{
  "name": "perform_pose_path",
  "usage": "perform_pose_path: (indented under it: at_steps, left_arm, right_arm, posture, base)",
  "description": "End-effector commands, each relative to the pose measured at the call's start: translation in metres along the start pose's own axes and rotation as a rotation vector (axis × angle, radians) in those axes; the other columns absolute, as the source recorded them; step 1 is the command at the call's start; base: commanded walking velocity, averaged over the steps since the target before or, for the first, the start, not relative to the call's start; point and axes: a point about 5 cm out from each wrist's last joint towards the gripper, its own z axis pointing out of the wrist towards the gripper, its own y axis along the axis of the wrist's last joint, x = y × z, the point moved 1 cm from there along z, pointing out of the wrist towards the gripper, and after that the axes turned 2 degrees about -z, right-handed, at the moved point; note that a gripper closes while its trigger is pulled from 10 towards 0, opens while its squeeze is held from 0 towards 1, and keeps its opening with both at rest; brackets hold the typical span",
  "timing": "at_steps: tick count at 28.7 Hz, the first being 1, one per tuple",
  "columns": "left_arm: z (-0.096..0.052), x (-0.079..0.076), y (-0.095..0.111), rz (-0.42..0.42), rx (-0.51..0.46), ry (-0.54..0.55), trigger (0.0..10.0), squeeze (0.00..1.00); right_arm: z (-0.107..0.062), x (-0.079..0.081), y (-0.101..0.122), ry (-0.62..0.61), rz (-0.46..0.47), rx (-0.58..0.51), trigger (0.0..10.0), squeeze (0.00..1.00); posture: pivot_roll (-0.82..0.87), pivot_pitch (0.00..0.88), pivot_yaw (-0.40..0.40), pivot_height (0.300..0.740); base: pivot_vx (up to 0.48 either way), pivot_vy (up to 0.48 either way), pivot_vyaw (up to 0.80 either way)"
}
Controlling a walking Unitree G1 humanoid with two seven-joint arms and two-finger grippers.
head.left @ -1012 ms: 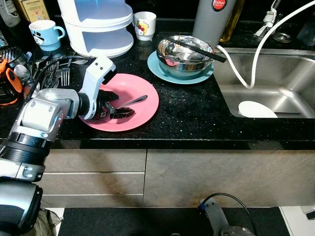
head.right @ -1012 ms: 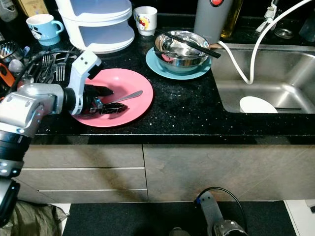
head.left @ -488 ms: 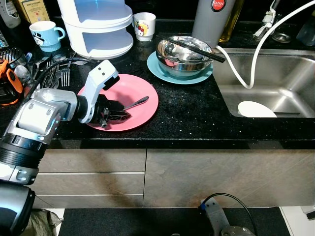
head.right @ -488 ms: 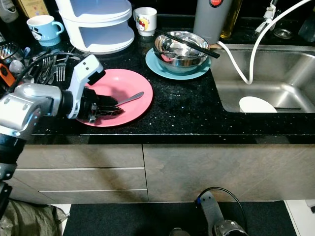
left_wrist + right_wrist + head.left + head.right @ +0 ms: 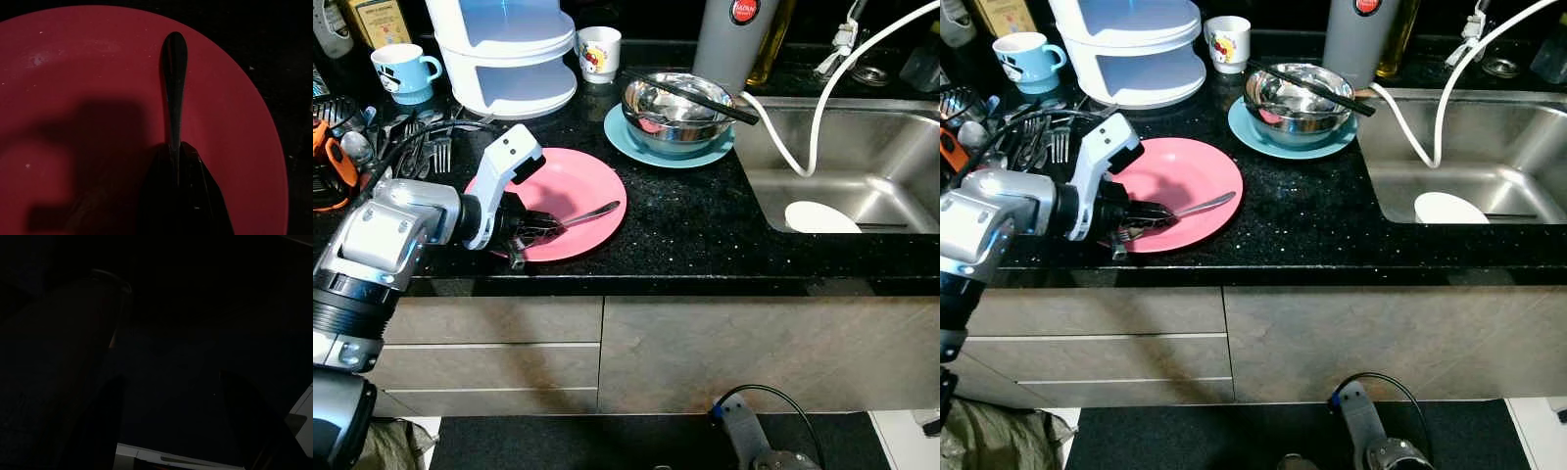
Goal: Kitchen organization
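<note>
Gripping the fork [image 5: 579, 215] by one end over the pink plate's [image 5: 578, 176] 7 o'clock edge on the bench [image 5: 685, 225], the left tool [image 5: 536, 230] is clamped shut on it, so the step in hand is judged lift-off, calling next for a steady raise toward the cutlery pile [image 5: 416, 147] at 10 o'clock.

The fork [image 5: 174, 88] has its tines showing behind the left gripper [image 5: 178, 161] fingers. The right wrist view is too dark to identify anything beyond two finger outlines.
</note>
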Motion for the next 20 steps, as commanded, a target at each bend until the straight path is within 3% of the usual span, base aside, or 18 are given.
perform_pose_path:
  at_steps: [1, 6, 11, 14, 16, 18, 19, 20]
  left_arm:
    - [0.005, 0.005, -0.02, -0.098, 0.031, 0.04, 0.0, 0.0]
    - [-0.003, 0.02, -0.009, -0.106, -0.04, 0.156, 0.0, 0.0]
    - [-0.022, 0.03, 0.026, -0.168, -0.295, 0.215, 0.0, 0.0]
    - [-0.028, 0.033, 0.034, -0.189, -0.379, 0.222, 0.0, 0.0]
    - [-0.038, 0.038, 0.047, -0.231, -0.518, 0.235, 0.0, 0.0]
    - [-0.045, 0.036, 0.059, -0.256, -0.651, 0.195, 0.0, 0.0]
    - [-0.045, 0.036, 0.059, -0.256, -0.651, 0.195, 0.0, 0.0]
    - [-0.049, 0.03, 0.07, -0.275, -0.774, 0.136, 0.0, 0.0]
  right_arm:
    - [0.001, 0.001, -0.006, -0.002, 0.018, 0.014, 10.0, 0.0]
    - [0.001, 0.001, -0.006, -0.003, 0.021, 0.012, 10.0, 0.0]
    - [0.0, 0.0, -0.006, -0.002, 0.02, 0.011, 10.0, 0.0]
    - [0.001, 0.001, -0.006, -0.001, 0.019, 0.011, 10.0, 0.0]
    - [0.001, 0.001, -0.006, -0.002, 0.02, 0.01, 10.0, 0.0]
    - [0.001, 0.001, -0.006, -0.003, 0.027, 0.005, 10.0, 0.0]
    - [0.001, 0.001, -0.006, -0.003, 0.027, 0.005, 10.0, 0.0]
    - [0.001, 0.002, -0.007, -0.004, 0.034, 0.002, 10.0, 0.0]
  posture:
    - [0.0, 0.148, -0.014, 0.74]
    - [0.0, 0.146, -0.016, 0.74]
    - [0.01, 0.148, -0.02, 0.74]
    - [0.01, 0.141, -0.022, 0.74]
    - [0.01, 0.139, -0.021, 0.74]
    - [0.02, 0.132, -0.02, 0.74]
    - [0.02, 0.132, -0.02, 0.74]
    - [0.02, 0.128, -0.02, 0.74]
  base:
    - [0.0, 0.0, 0.0]
    - [0.0, 0.0, 0.0]
    - [0.0, 0.0, 0.0]
    - [0.0, 0.0, 0.0]
    - [0.0, 0.0, 0.0]
    - [0.0, 0.0, 0.0]
    - [0.0, 0.0, 0.0]
    - [0.0, 0.0, 0.0]
